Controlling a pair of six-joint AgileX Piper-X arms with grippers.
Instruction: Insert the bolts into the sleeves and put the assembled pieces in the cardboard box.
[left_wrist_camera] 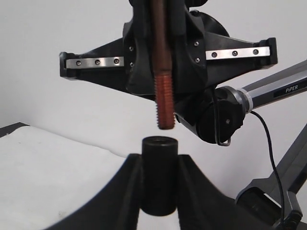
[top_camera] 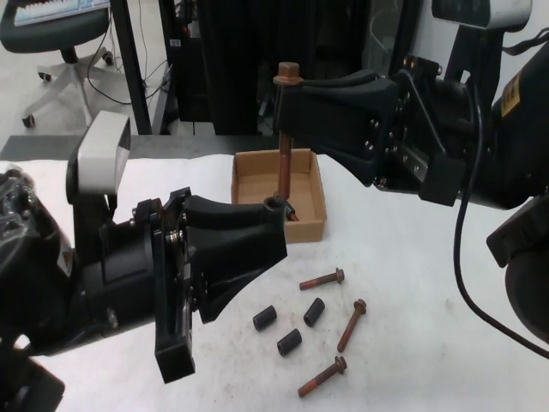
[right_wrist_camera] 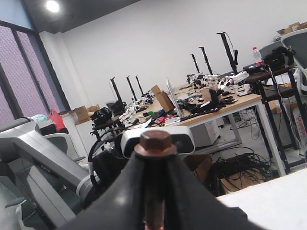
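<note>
Left pincer [top_camera: 274, 211] grips sleeve [left_wrist_camera: 159, 177] just beneath bolt [left_wrist_camera: 163, 96] in right pincer [top_camera: 286, 103].

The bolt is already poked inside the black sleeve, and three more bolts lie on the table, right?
Not quite. The bolt hangs just above the sleeve, with a gap between them, as the left wrist view shows. Three more bolts do lie on the table.

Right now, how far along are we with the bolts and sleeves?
Done: perhaps one piece lies in the cardboard box, partly hidden. In hand: the right gripper holds a bolt tip just above the sleeve in the left gripper, not yet inserted. Left: three loose bolts and three loose sleeves on the bench.
</note>
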